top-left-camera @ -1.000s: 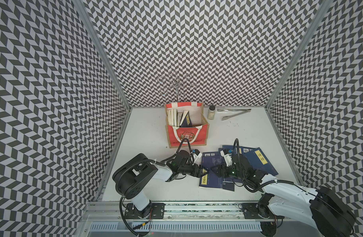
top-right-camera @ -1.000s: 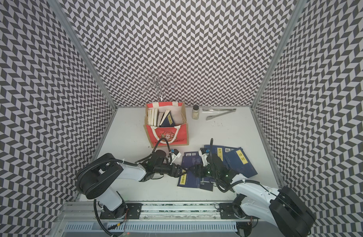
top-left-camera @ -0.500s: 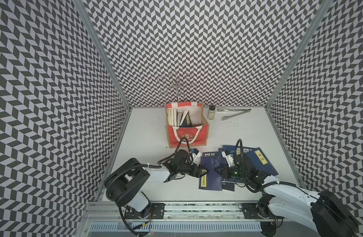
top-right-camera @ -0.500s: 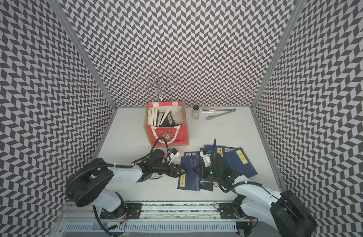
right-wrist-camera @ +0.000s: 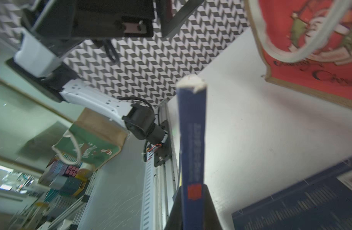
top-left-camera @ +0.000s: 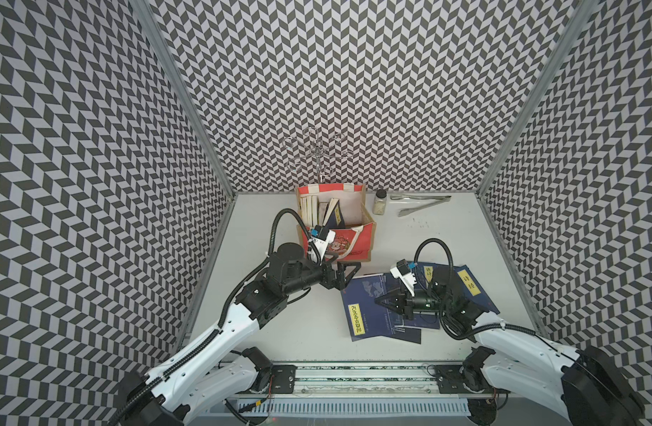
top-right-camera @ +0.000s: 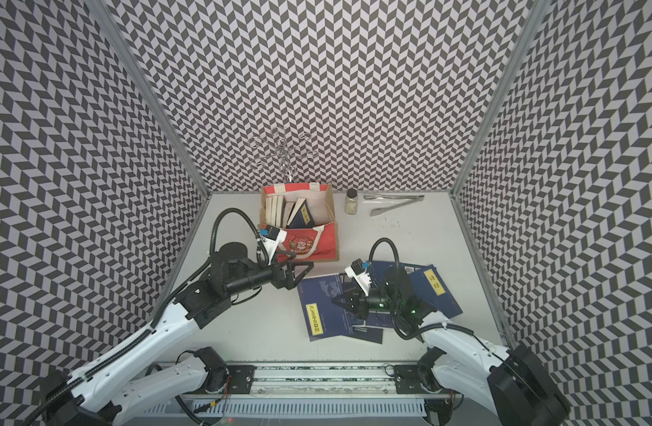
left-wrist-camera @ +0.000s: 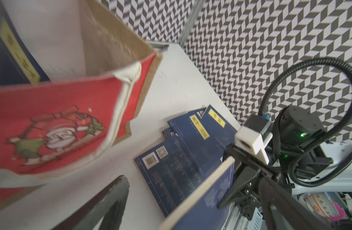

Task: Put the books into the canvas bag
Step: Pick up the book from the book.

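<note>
Navy blue, thin and worn white at one corner, the book [right-wrist-camera: 192, 139] is clamped by its spine in my right gripper [top-left-camera: 380, 300] and tilted up off the other navy books [top-left-camera: 468, 288] lying flat on the table [top-left-camera: 309, 324], presumably to offer its free end to my left gripper [top-left-camera: 348, 276], jaws spread wide, just before the canvas bag [top-left-camera: 357, 247].

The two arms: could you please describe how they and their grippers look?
The left arm and right arm share white lower links and black joints and wrists. A black corrugated cable loops over each wrist to a white camera block with a blue plug. The left gripper and right gripper have black angular jaws. Green lights glow on the right wrist.
</note>
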Robot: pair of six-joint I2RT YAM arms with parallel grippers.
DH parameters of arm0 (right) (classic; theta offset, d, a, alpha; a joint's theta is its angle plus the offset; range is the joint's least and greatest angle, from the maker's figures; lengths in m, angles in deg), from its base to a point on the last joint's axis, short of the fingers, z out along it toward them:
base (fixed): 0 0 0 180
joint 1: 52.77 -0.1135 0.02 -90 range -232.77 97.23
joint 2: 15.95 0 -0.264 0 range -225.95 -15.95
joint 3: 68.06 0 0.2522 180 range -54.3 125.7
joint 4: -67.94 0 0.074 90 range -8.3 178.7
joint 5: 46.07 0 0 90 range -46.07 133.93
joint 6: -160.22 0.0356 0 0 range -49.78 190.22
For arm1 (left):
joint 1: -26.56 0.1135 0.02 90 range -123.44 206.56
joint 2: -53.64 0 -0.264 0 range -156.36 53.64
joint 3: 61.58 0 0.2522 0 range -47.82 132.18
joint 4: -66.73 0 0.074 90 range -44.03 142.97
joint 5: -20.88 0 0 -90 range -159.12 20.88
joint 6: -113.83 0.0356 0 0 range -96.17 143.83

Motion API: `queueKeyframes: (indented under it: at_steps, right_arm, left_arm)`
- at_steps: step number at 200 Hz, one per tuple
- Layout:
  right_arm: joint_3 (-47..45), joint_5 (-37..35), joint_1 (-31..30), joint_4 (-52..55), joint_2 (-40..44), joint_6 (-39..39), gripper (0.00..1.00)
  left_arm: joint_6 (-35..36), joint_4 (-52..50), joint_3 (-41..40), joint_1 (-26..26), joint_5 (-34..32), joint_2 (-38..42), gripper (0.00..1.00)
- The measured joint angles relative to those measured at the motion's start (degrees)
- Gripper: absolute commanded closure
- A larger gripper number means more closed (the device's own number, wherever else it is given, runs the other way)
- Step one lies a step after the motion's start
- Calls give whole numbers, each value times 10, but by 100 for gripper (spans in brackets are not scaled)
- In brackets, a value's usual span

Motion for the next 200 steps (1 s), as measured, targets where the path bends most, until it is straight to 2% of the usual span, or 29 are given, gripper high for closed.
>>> queueKeyframes:
  at_steps: [20, 46, 77, 99, 126, 200]
  right_arm:
    - [26, 70, 0, -30, -24, -15, 100]
    - [78, 134, 0, -35, -43, -45, 100]
    - [165, 184, 2, 36, -70, -112, 100]
    - [219, 200, 12, 66, -92, -151, 100]
    - [244, 214, 25, 79, -107, -174, 100]
    - [249, 198, 41, 116, -133, -189, 100]
  left_arm:
    - [49, -44, 31, 17, 13, 7, 0]
    - [101, -96, 36, 24, 63, 17, 0]
    - [123, -105, 36, 27, 133, 58, 3]
    - [136, -116, 36, 26, 171, 79, 7]
    - [143, -127, 36, 26, 203, 85, 9]
    - [146, -134, 36, 26, 247, 86, 4]
